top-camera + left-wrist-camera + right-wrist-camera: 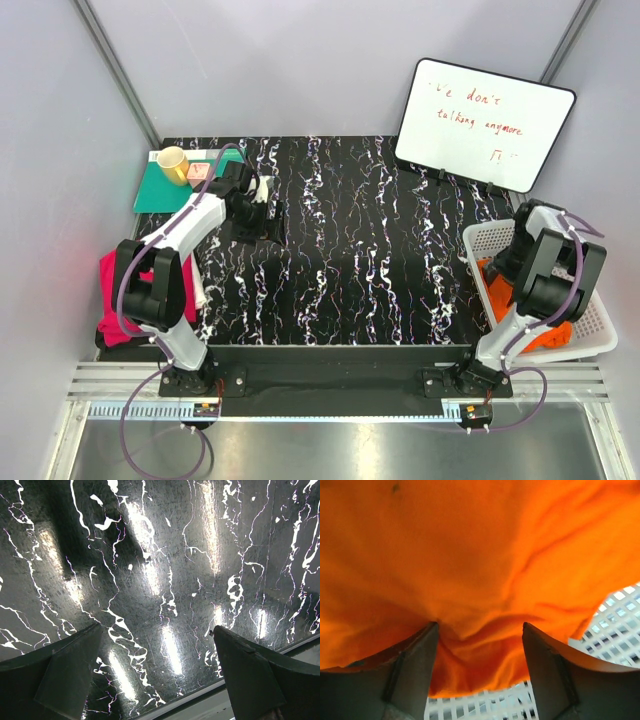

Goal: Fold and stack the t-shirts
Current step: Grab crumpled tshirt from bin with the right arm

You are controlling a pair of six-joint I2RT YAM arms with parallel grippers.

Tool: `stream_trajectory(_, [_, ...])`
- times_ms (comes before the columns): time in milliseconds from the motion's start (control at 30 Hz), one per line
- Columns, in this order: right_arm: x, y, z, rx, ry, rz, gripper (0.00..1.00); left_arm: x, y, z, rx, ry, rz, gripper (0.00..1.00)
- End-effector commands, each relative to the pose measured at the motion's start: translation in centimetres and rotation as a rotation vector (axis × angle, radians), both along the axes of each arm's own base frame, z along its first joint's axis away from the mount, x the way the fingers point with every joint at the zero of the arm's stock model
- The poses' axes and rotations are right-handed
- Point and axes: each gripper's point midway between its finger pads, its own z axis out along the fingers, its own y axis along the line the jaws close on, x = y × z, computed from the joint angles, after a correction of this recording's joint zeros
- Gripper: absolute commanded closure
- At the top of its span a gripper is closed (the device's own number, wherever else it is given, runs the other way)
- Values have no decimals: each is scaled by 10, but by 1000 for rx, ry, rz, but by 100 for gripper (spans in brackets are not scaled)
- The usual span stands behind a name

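Down in the white basket, the right claw presses its two fingers into the orange t-shirt. The jaws stand wide apart, and a soft fold of the cloth bulges into the gap between them. It is not pinched, and the fingertips sink into the fabric on either side. Orange cloth fills nearly everything ahead of and above this claw. The basket's grid shows only below it and off to its right. From above, the right arm hides only part of the claw itself, and the orange t-shirt shows on both sides of the arm inside the basket.

Across the table, the left claw hangs with its jaws fully spread and nothing between them. Only the black, white-veined tabletop lies under and ahead of its fingers. The overhead view places the left claw over the far-left part of the table. Just behind it and to its left lies the teal mat, which carries a yellow mug and a small pink block.

The magenta t-shirt is bunched at the near-left corner. It is well apart from the left claw, back beside that arm's elbow. It is farther still from the right claw and the orange one. A whiteboard with red writing stands beyond the right claw at the table's far edge.
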Motion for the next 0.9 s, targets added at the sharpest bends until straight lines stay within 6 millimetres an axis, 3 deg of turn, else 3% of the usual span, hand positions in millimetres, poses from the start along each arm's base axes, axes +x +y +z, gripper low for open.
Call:
stream_trajectory(0, [-6, 9, -28, 43, 26, -26, 32, 6, 1, 19, -3, -67, 15, 1])
stream_trajectory(33, [-3, 12, -34, 59, 11, -27, 38, 6, 1, 21, -3, -72, 16, 1])
stream_trajectory(67, [-5, 14, -39, 73, 26, -34, 77, 6, 1, 22, -1, -76, 16, 1])
stream_trajectory(100, [-8, 17, -43, 77, 34, -51, 97, 6, 1, 24, 1, -80, 16, 1])
stream_trajectory(133, [-6, 18, -45, 84, 28, -57, 100, 6, 3, 26, 7, -86, 16, 1])
stream_trajectory(233, [-4, 18, -46, 83, 10, -56, 100, 8, 4, 29, 16, -92, 13, 1])
stream_trajectory(333, [5, 11, -27, 34, -58, -54, 100, 11, 4, 32, 22, -92, 12, 1])
stream_trajectory(433, [17, -2, 15, -54, -174, -48, 100, 12, 3, 33, 19, -92, 9, 1])
stream_trajectory(467, [28, -8, 42, -101, -261, -44, 100, 13, 3, 34, 18, -95, 7, 1])
stream_trajectory(533, [30, -18, 72, -169, -315, -35, 100, 14, 2, 35, 15, -96, 5, 1])
stream_trajectory(567, [38, -24, 103, -219, -406, -21, 100, 15, 2, 37, 13, -103, 1, 1])
stream_trajectory(633, [41, -28, 134, -270, -475, -1, 100, 16, 2, 38, 14, -108, -4, 1])
stream_trajectory(667, [43, -33, 164, -323, -550, -2, 100, 19, 2, 41, 15, -120, -5, 1])
stream_trajectory(867, [42, -34, 249, -430, -767, 5, 100, 32, 3, 64, 27, -199, 3, 1])
